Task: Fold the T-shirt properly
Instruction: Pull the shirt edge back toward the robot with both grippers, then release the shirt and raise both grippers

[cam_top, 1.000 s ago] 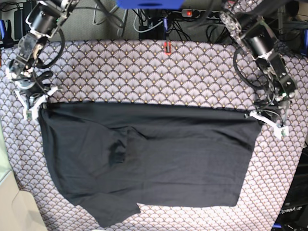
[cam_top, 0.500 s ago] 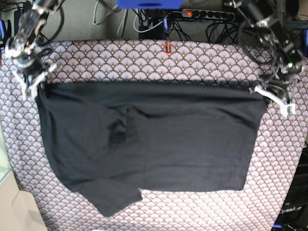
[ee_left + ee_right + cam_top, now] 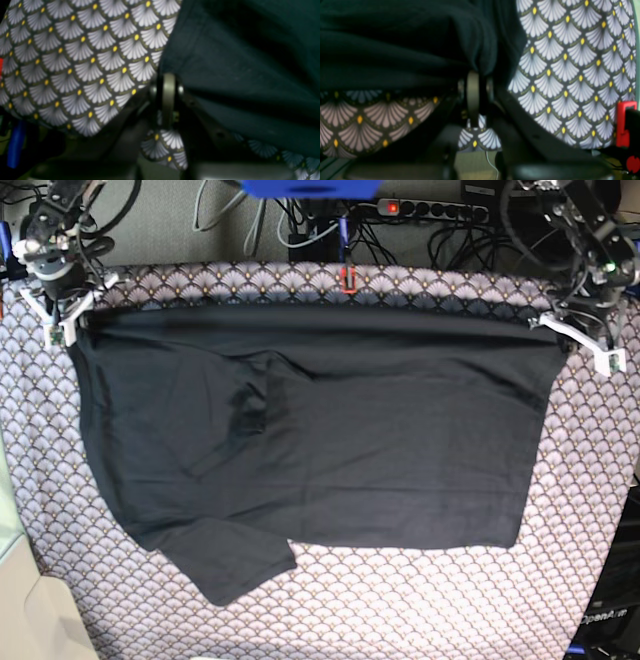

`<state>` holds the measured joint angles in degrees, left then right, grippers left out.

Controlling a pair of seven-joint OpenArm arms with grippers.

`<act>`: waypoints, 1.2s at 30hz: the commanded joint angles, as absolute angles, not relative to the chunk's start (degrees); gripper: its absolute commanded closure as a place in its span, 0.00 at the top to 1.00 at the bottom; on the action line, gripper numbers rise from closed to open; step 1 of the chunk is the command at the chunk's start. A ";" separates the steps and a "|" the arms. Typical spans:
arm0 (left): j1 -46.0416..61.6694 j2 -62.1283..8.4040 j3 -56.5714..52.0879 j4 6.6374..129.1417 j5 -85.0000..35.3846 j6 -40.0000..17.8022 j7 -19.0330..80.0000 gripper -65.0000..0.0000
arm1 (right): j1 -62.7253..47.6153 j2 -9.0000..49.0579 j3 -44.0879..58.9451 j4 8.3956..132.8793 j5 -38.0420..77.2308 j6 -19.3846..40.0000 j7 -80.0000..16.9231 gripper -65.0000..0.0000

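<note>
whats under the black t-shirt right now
Only the scallop-patterned tablecloth shows around and below the T-shirt, which lies spread on it. The cloth directly beneath is covered, so anything else there cannot be seen.

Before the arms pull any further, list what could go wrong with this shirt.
1. Each gripper pinches only a small bunch of the T-shirt at a far corner: left gripper, right gripper. A harder pull could slip the cloth free.
2. One sleeve lies folded over the body with a lump; it may get creased into the fold.
3. The near sleeve trails crooked and could drag the tablecloth into wrinkles.
</note>
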<state>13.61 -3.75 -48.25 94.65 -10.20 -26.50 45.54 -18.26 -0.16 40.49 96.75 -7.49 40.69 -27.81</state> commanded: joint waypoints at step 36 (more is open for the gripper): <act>12.53 -2.77 -57.80 94.99 -10.59 -36.70 44.35 0.45 | -20.97 1.36 43.65 93.58 -7.60 40.00 -26.95 0.51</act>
